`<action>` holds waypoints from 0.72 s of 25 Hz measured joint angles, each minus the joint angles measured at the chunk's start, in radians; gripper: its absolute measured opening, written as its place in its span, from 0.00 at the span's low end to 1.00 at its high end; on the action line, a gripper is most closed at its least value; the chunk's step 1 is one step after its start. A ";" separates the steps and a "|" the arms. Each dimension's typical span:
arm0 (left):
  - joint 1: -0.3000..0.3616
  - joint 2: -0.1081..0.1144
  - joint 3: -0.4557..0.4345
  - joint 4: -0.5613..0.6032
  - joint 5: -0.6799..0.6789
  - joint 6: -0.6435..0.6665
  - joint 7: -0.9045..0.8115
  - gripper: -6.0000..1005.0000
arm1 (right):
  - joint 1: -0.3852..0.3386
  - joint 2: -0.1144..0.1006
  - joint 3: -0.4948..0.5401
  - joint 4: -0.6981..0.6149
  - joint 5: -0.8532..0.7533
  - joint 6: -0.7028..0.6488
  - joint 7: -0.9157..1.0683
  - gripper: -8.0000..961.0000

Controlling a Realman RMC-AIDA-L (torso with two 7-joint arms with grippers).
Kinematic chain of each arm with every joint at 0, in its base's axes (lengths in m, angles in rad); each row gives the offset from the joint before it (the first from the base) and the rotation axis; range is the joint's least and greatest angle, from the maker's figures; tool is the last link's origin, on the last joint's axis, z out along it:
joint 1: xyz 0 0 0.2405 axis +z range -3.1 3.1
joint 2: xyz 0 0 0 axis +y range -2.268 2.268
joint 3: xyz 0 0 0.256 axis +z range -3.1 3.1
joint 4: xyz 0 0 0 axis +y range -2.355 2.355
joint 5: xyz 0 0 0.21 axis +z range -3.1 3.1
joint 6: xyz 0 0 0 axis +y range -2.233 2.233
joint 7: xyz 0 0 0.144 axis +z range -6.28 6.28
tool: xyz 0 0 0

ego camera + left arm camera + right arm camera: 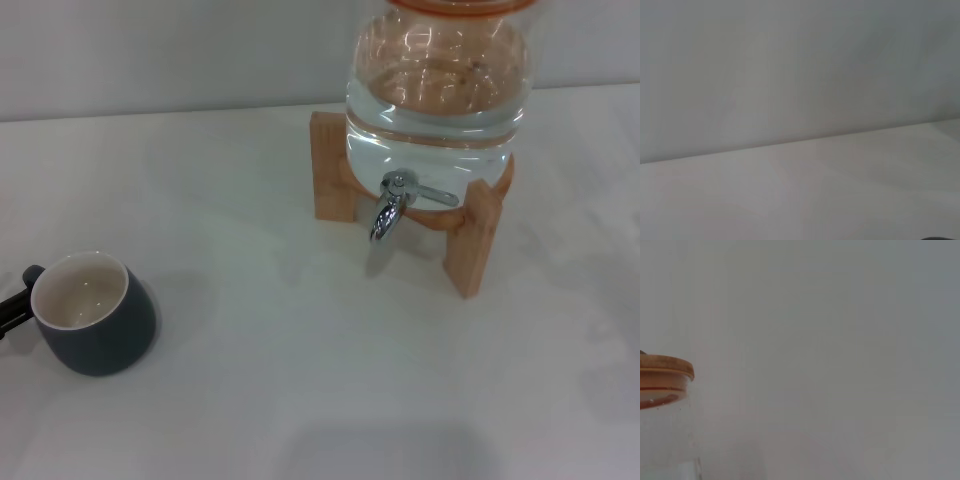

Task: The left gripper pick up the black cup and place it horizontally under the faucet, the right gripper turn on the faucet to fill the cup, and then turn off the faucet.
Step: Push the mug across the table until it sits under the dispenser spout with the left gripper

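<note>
Stage: the very start, as I judge it; nothing of the task looks done.
Black cup: stands upright near the left edge of the counter, cream inside showing and apparently empty, its loop handle toward that edge.
Left gripper: only a dark tip shows at the left edge of the head view, right at the cup's handle; whether it touches the handle, or how the jaws stand, I cannot tell.
Faucet: small chrome spigot low on the clear water jar, spout down, thin lever pointing to the side; no water runs from it and the counter beneath it is bare.
Jar: about half full, resting on a wooden stand toward the far right of the counter, well apart from the cup.
Right gripper: not in view; its wrist camera catches only the jar's wooden lid against the wall.
Left to do: grasp the cup, carry it under the spout, open the faucet, fill, close it.
</note>
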 joint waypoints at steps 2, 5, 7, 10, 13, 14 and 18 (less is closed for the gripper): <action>0.000 0.000 0.000 0.002 0.000 0.000 0.000 0.84 | 0.000 0.000 0.001 0.000 0.000 0.000 0.000 0.88; 0.000 0.000 0.000 0.004 0.000 0.000 0.000 0.84 | 0.000 0.000 0.001 0.000 0.000 0.000 0.000 0.88; -0.001 0.002 0.000 0.006 0.000 0.000 0.003 0.84 | 0.000 0.000 0.001 0.000 0.000 0.000 0.000 0.88; -0.003 0.002 0.001 0.006 0.000 -0.001 0.010 0.83 | 0.000 0.000 0.000 0.000 0.000 0.000 0.000 0.88; -0.007 0.003 0.008 0.006 0.000 -0.001 0.022 0.83 | 0.000 0.000 -0.002 0.000 0.000 0.000 0.000 0.88; -0.009 0.003 0.015 0.004 0.000 -0.001 0.024 0.83 | 0.000 0.000 -0.002 0.000 0.000 0.000 0.000 0.88; -0.015 0.003 0.025 0.002 0.000 0.010 0.025 0.76 | 0.000 0.000 -0.003 0.000 0.000 0.000 0.000 0.88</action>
